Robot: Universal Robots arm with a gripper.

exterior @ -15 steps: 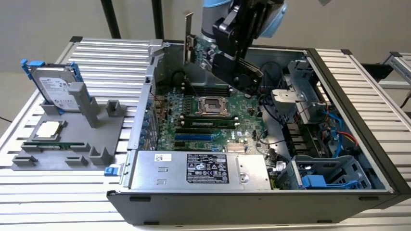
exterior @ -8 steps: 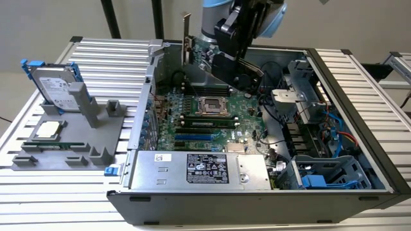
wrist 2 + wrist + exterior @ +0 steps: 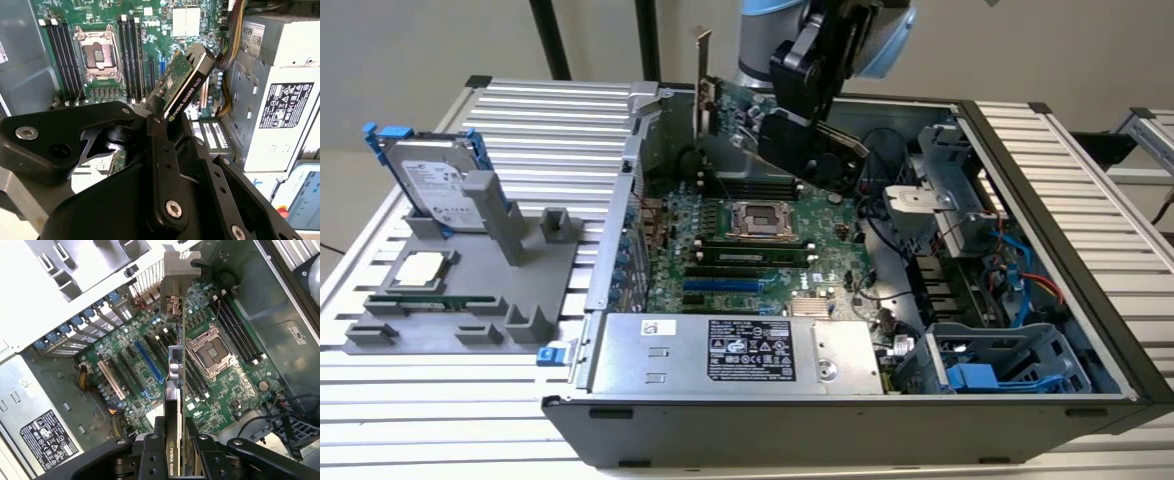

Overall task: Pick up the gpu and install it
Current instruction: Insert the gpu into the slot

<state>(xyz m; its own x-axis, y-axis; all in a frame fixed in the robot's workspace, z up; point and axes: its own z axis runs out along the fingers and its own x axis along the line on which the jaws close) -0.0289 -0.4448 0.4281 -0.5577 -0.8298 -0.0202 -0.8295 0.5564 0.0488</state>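
Clamped narrow in the matte black gripper [image 3: 175, 442], jaws pressed on the thin flat gpu [image 3: 175, 365]: dark face, green board, silver bracket at the far end. Held edge-on above the green motherboard [image 3: 235, 390], inside the open metal case [image 3: 1014, 190]. Underneath, a ribbed aluminium table [image 3: 547, 110].
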